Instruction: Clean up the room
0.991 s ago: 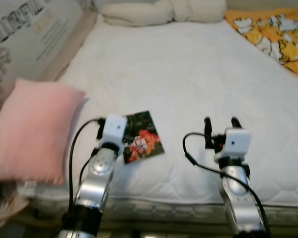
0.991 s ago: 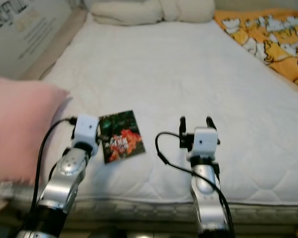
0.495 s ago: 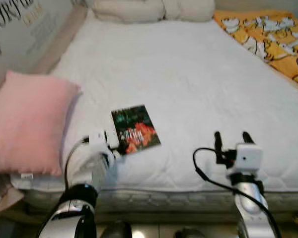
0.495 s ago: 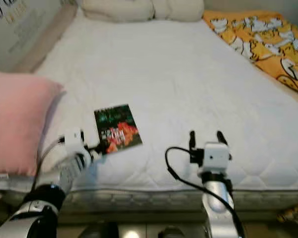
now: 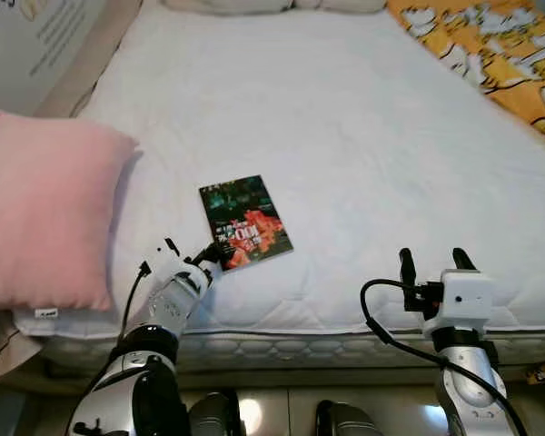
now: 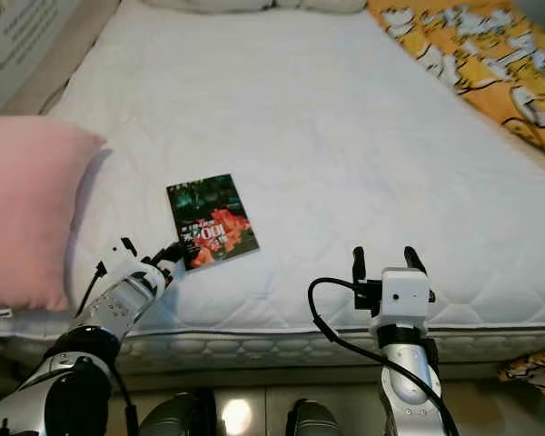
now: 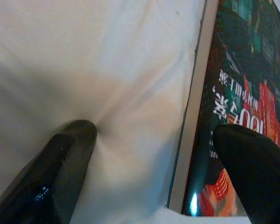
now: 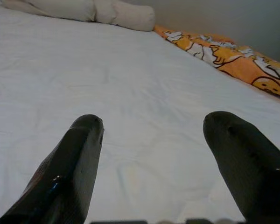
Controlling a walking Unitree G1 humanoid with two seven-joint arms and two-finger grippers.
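Seen from above and in front: a wide bed (image 5: 345,136) under a white quilted cover, bare across most of its top. No box, basket or bin to be seen, so no obvious place yet for anything to be put away.

Over the far right side, an orange blanket (image 5: 490,54) printed with white cartoon figures, bunched toward the bed's edge. At the head, cream pillows (image 8: 79,10), lined up against the wall as on a made bed.

On the left edge, a pink pillow (image 5: 45,209), hanging partly off the side of the mattress, likely out of place.

Near the front edge, left of centre, a book (image 5: 245,222) lying flat, cover up, dark green with red and white lettering, turned slightly askew. Probably the item to be tidied, judging by the reach toward it.

At the book's near corner, the left gripper (image 7: 154,154), parted wide: one finger (image 7: 60,168) pressed into the cover beside the book, the other finger (image 7: 256,163) over the book's face, straddling the page edge. Nothing clamped yet; seemingly lined up to pinch that edge.

Further right, at the bed's front edge, the right gripper (image 5: 433,265), raised nearly level, spread apart and holding nothing, well clear of the book.
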